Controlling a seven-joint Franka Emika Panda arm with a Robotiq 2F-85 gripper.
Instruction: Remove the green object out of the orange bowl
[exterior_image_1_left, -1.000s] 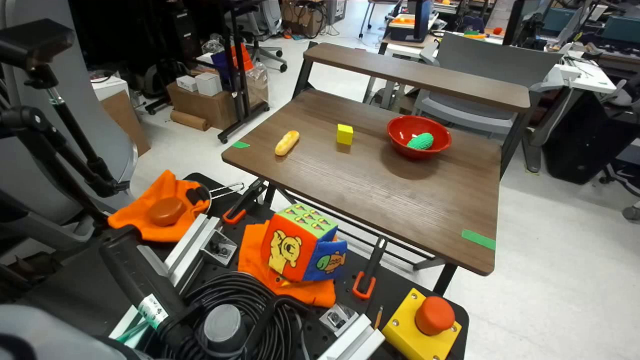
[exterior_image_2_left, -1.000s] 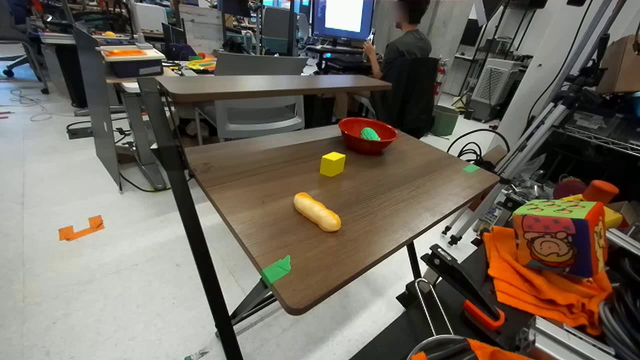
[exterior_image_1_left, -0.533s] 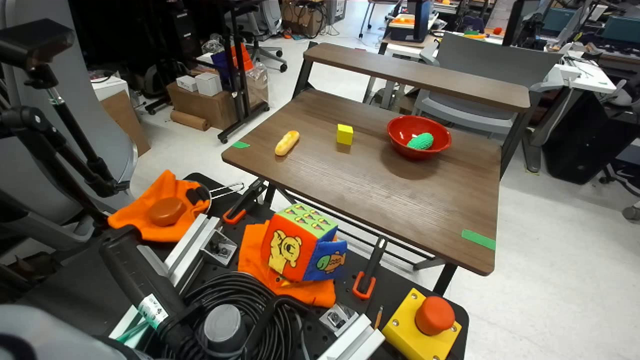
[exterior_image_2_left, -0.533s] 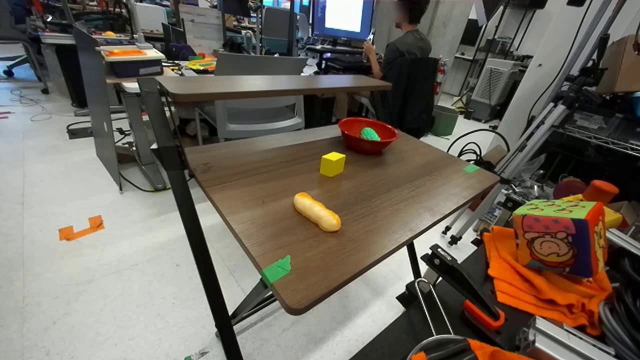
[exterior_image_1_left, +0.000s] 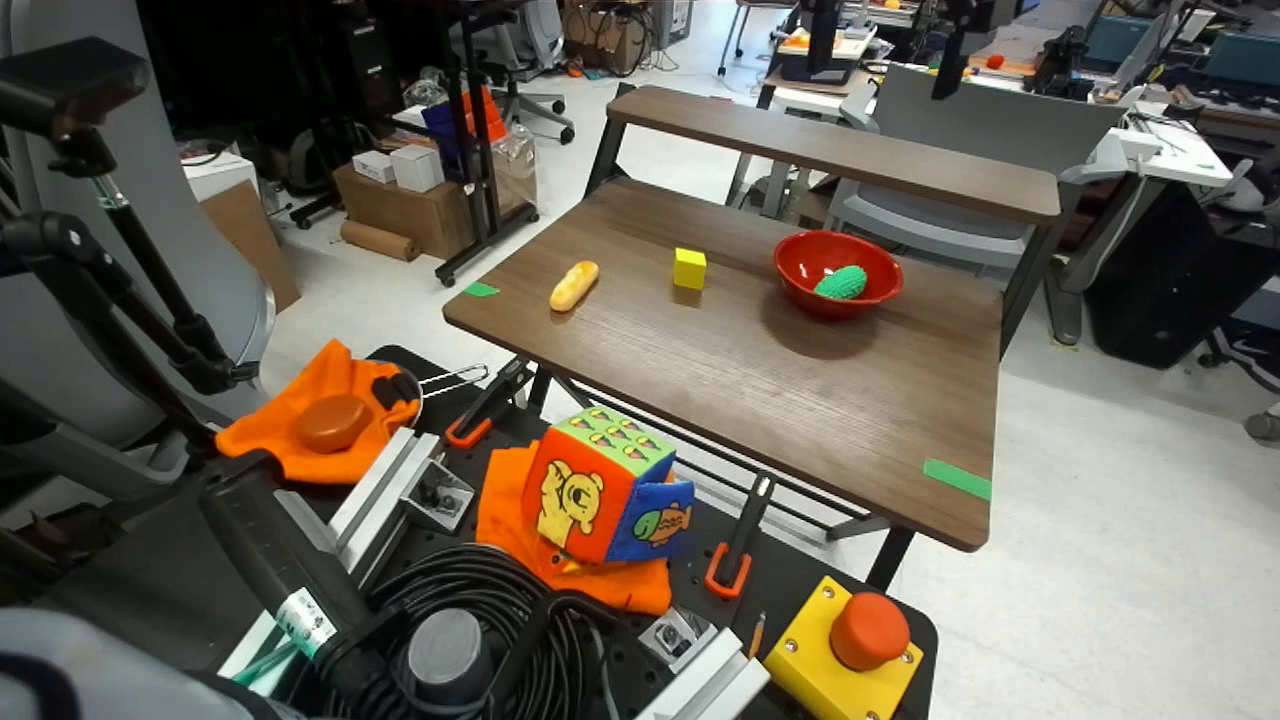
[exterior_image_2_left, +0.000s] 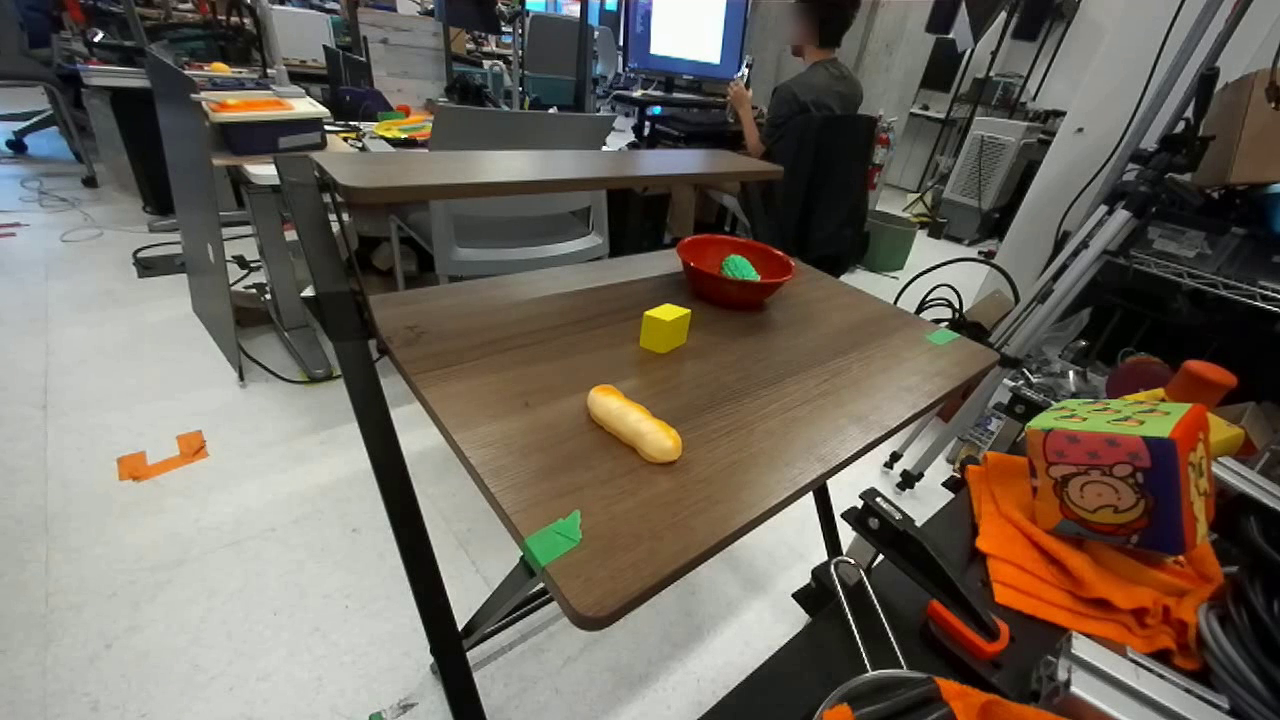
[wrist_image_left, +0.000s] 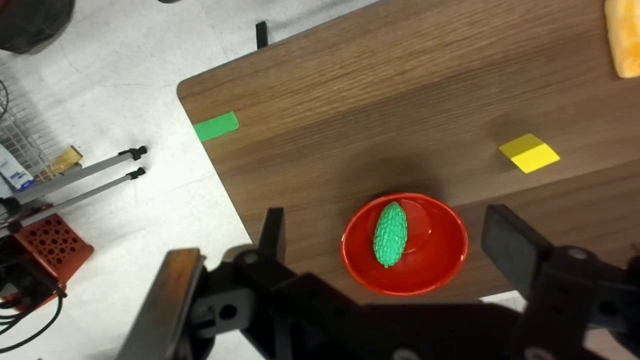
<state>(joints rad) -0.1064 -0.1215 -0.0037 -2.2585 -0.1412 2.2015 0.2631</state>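
In the foreground of an exterior view, a clamp (exterior_image_2_left: 922, 572) and a cloth block (exterior_image_2_left: 1115, 480), the latter propped on folded orange cloth (exterior_image_2_left: 1045, 570), are seen beside a brown table (exterior_image_2_left: 800, 400). At the table's near corner, a strip of green tape (exterior_image_2_left: 553, 541) is stuck down. Past it, a bread-like stick (exterior_image_2_left: 634, 424) is laid at an angle, and farther along a yellow cube (exterior_image_2_left: 665, 328) is set, apart from the stick. Near the far edge, a red bowl (exterior_image_2_left: 735, 293) is placed upright, and inside it the green object (exterior_image_2_left: 739, 268) is contained, off to one side; its lower part is hidden by the rim from this angle. High above the table, the gripper (wrist_image_left: 384, 215) is suspended, its jaws released and spread wide; in the wrist view, bowl and green object are framed between them, well below. Behind the table and its raised shelf (exterior_image_2_left: 560, 170), a gray chair (exterior_image_2_left: 520, 235) is seen. At the back, a person (exterior_image_2_left: 815, 95) in dark clothing is seated in a black chair (exterior_image_2_left: 830, 180) before a lit monitor (exterior_image_2_left: 690, 40).
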